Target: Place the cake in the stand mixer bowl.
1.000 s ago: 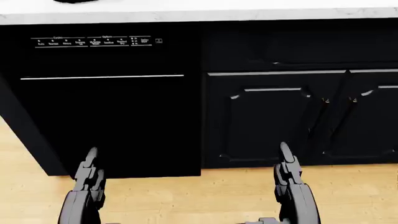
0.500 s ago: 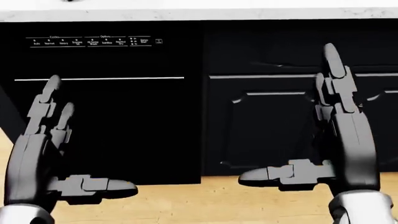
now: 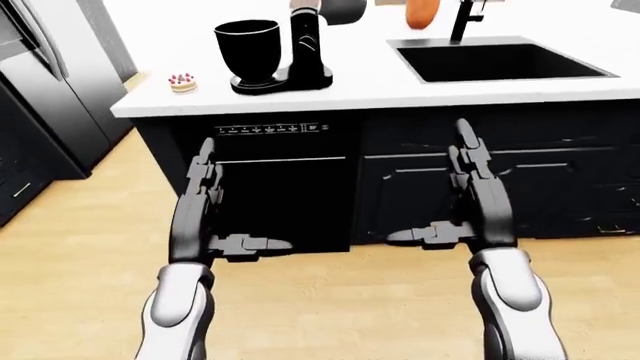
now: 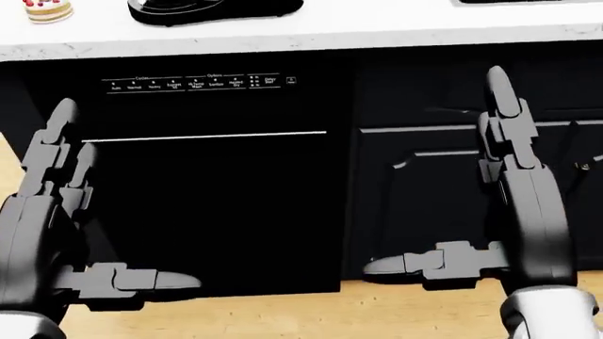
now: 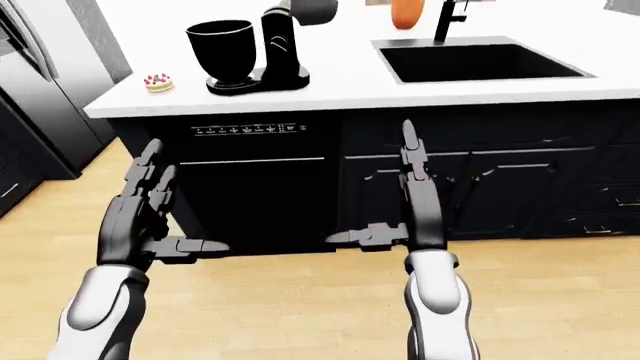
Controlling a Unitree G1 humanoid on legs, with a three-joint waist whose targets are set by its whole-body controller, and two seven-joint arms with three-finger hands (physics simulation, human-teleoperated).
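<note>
A small cake (image 3: pixel 183 82) with red topping sits on the white counter (image 3: pixel 400 90) near its left corner. It also shows at the top left of the head view (image 4: pixel 47 10). To its right stands a black stand mixer (image 3: pixel 300 52) with its black bowl (image 3: pixel 248 46) on the base. My left hand (image 3: pixel 215 202) and right hand (image 3: pixel 450 191) are both open and empty. They are raised before the black dishwasher (image 3: pixel 280 187) and cabinets, well below the counter top.
A black sink (image 3: pixel 495 60) with a faucet (image 3: pixel 465 19) is set in the counter at the right. An orange object (image 3: pixel 422 13) stands beside the faucet. Dark cabinets (image 3: pixel 40 127) line the right side. Wood floor (image 3: pixel 330 300) lies below.
Both hands rose from low in the head view to spread open before the dishwasher. The camera shifted, bringing the cake and mixer base into the top of the head view.
</note>
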